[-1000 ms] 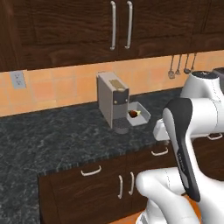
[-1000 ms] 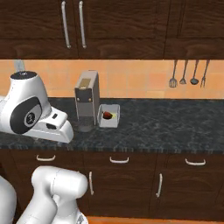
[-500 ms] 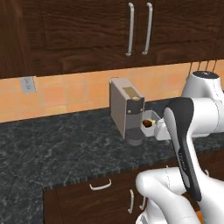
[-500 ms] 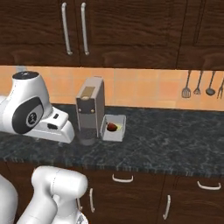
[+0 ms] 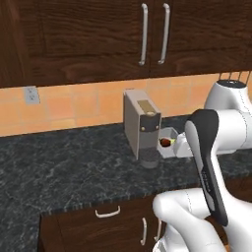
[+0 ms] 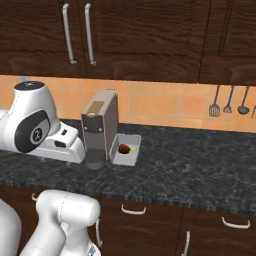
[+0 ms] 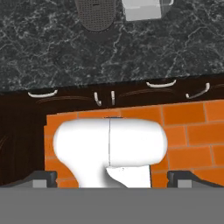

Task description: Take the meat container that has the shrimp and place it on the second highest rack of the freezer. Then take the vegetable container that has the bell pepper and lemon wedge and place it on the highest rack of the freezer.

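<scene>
The vegetable container [image 6: 125, 150], a small grey tray, sits on the dark counter [image 6: 190, 170] right beside a coffee machine [image 6: 99, 129]. It holds a dark red bell pepper [image 6: 123, 148] and a pale yellow lemon wedge [image 6: 133, 149]. In the left base view the container [image 5: 168, 143] is partly hidden behind my arm. My gripper [image 7: 112, 179] is open, its fingertips [image 7: 44, 179] far apart with nothing between them. It points down over the counter's front edge, and the container [image 7: 141, 8] is at the top of the hand view. The meat container with the shrimp and the freezer are out of view.
Dark wall cabinets [image 6: 125, 35] hang above the counter. Drawers with curved handles [image 6: 133, 211] run below it. Kitchen utensils [image 6: 228, 102] hang on the orange backsplash to the right. A wall outlet [image 5: 31, 95] is at the left. An orange brick floor [image 7: 192, 131] lies beneath.
The whole picture has shifted: the base has driven, so the coffee machine and the container look nearer and larger. My arm holds the same pose, jaws still wide.
</scene>
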